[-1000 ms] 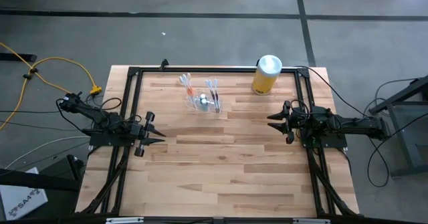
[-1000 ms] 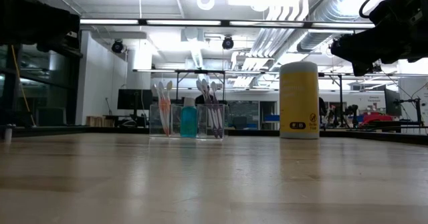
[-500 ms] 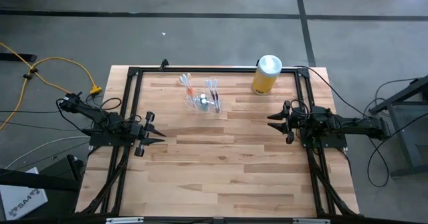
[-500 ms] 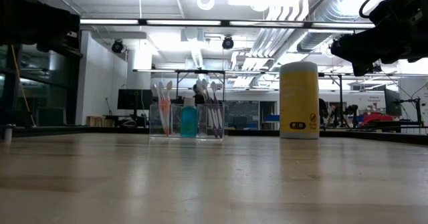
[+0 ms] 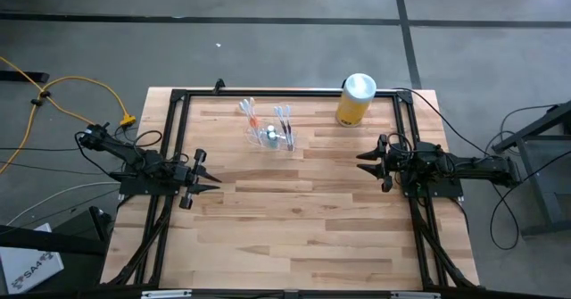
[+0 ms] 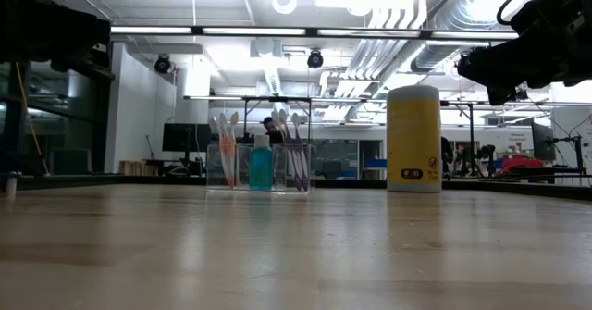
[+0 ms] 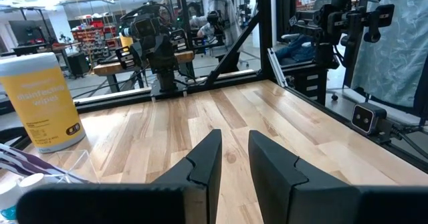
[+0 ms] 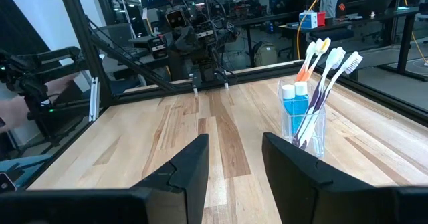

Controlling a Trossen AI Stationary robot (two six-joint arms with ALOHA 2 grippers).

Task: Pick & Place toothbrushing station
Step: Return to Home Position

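Note:
The toothbrushing station (image 5: 270, 131) is a small clear holder with several toothbrushes and a blue bottle. It stands on its base on the wooden table, toward the far edge; it also shows in the low view (image 6: 262, 167) and the right wrist view (image 8: 307, 127). My left gripper (image 5: 212, 181) waits at the table's left edge, open and holding nothing, pointing level across the table (image 7: 234, 144). My right gripper (image 5: 360, 161) waits at the right edge, open and holding nothing, with the station ahead and to one side of its fingers (image 8: 235, 147).
A yellow canister with a white lid (image 5: 355, 100) stands at the far right of the table, right of the station. A black frame (image 5: 285, 93) runs along the table's far edge and down both sides. Bare wood (image 5: 294, 228) lies between the arms and toward the near edge.
Both arms and the station have kept still. In the low view a person far back in the room has come into sight behind the station.

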